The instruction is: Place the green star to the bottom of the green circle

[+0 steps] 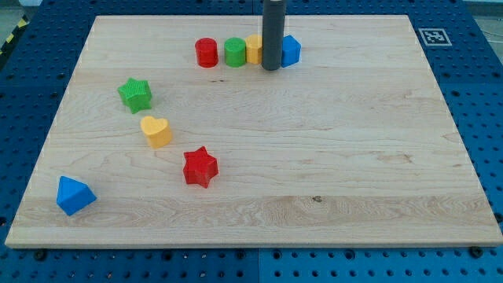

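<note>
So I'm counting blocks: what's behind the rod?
Behind the rod, a yellow block shows on its left and a blue block on its right; their hidden parts can't be seen.

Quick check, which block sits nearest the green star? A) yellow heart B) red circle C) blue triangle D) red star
A: the yellow heart lies just below and slightly to the view's right of the green star, closer than any other block; my tip is far off in the top row, between the yellow and blue blocks there.
</note>
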{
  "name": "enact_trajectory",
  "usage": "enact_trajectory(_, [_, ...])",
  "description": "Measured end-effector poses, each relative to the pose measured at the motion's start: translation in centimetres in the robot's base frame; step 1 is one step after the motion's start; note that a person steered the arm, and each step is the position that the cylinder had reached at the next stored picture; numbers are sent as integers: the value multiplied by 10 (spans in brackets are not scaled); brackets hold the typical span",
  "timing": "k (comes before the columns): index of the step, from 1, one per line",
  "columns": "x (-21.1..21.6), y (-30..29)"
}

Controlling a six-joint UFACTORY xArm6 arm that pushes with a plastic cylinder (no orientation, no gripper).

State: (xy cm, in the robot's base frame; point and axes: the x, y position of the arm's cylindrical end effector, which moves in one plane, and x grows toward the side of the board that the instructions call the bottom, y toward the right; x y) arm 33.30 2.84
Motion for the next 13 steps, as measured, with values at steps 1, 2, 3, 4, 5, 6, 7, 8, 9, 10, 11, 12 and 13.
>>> enact_trajectory(1, [28, -6])
enact_trajectory(2, [56, -18])
enact_trajectory(3, [67, -38])
enact_trajectory(4, [68, -58])
enact_trajectory(5, [71, -74])
enact_trajectory(6, [72, -88])
enact_trajectory(7, [78, -102])
enact_trajectory(8, [85, -119])
enact_trajectory(9, [92, -137])
enact_trajectory(10, [97, -152])
enact_trajectory(11, [104, -165])
enact_trajectory(12, [110, -175])
enact_trajectory(13, [117, -186])
